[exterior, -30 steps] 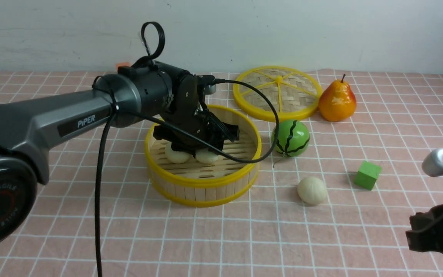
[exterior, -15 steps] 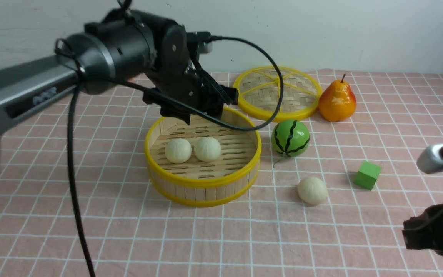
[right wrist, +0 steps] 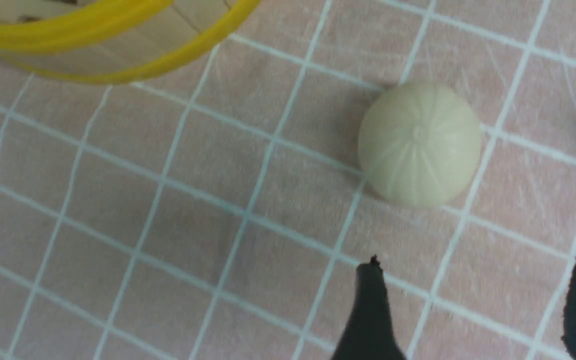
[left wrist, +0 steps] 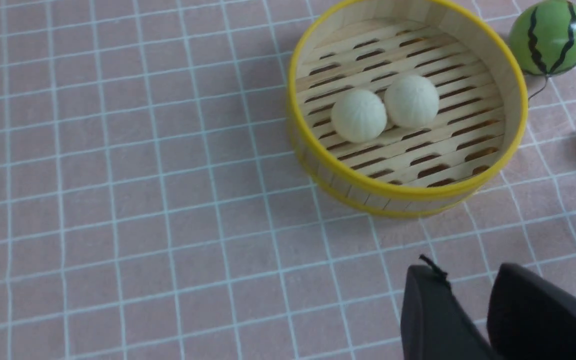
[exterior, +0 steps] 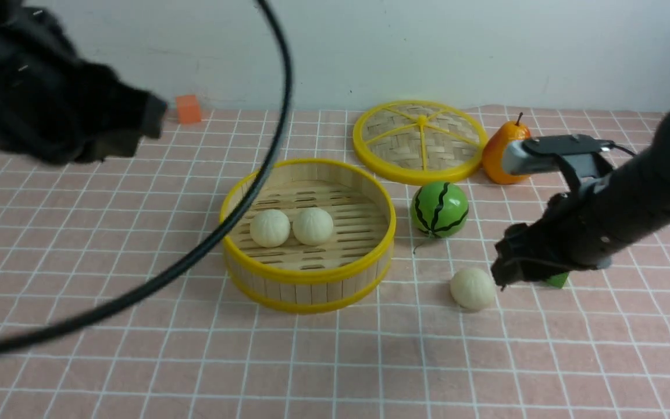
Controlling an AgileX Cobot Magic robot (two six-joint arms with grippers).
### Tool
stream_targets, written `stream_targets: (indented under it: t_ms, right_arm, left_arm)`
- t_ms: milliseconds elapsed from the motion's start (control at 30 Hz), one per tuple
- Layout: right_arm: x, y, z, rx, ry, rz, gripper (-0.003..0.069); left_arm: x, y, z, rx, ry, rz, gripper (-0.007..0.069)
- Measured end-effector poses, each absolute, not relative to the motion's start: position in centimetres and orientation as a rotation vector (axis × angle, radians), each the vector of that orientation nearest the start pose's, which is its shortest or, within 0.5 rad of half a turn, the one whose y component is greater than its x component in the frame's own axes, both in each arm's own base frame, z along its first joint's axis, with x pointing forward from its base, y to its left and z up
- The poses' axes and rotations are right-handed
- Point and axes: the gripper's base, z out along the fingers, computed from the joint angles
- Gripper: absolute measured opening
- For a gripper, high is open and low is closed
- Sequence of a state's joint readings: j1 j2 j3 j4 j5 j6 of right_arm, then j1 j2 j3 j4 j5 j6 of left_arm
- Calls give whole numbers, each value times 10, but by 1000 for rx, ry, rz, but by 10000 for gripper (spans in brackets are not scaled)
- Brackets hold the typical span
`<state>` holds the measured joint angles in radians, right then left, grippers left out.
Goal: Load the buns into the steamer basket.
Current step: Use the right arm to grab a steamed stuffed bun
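Note:
Two cream buns (exterior: 270,227) (exterior: 313,226) lie side by side on the slatted floor of the steamer basket (exterior: 309,276). A third bun (exterior: 473,288) rests on the cloth to the basket's right. My right gripper (exterior: 503,270) hovers just right of that bun, tilted down; in the right wrist view it (right wrist: 478,265) stands open and empty, with the bun (right wrist: 419,144) just ahead of its fingertips (right wrist: 370,272). My left gripper (exterior: 152,125) is raised at the far left, a blurred dark mass. In the left wrist view it (left wrist: 468,272) has a narrow gap and holds nothing.
A green toy watermelon (exterior: 439,208) sits right of the basket. Behind it are the woven lid (exterior: 419,139) and a pear (exterior: 501,154). A green cube (exterior: 557,280) is mostly hidden behind my right arm. An orange cube (exterior: 188,109) lies near the wall. A black cable (exterior: 195,256) sweeps across the basket's left side.
My left arm lifted out of the basket and swung up and left, leaving two buns inside, its jaws narrowing. My right arm came in from the right to the loose bun and opened.

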<state>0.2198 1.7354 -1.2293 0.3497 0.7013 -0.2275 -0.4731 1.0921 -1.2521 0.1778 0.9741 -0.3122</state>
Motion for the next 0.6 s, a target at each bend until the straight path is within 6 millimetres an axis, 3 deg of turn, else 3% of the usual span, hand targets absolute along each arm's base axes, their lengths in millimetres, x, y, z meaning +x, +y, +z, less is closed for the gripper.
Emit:
stream_targets:
  t_ms: [33,67,233,367,433,467,533,567,600]
  right_arm:
    - [350,99,235,-307,2652,382,501]
    - [365,102,225,-313,2663,371,508]
    - [396,111,192,-395,2709,299,508]
    - [403,120,170,-448,2744,273,444]
    - [403,126,167,-478,2739,274,335]
    - [403,126,167,-480,2738,274,323]
    - [403,129,173,-542,2720,267,144]
    - [403,129,175,-548,2716,264,115]
    - [401,129,182,-585,2723,261,37]
  left_arm:
    - [190,-82,414,217,2274,-191,168]
    - [173,-73,409,176,2249,-213,163]
    - [136,-49,376,148,2253,-160,163]
    - [120,-35,350,134,2263,-71,163]
    - [115,-28,335,121,2275,-19,163]
    - [114,-28,333,120,2276,-15,163]
    - [110,-22,319,95,2300,32,164]
    - [109,-22,318,93,2302,35,164]
    - [107,-19,313,71,2317,48,164]
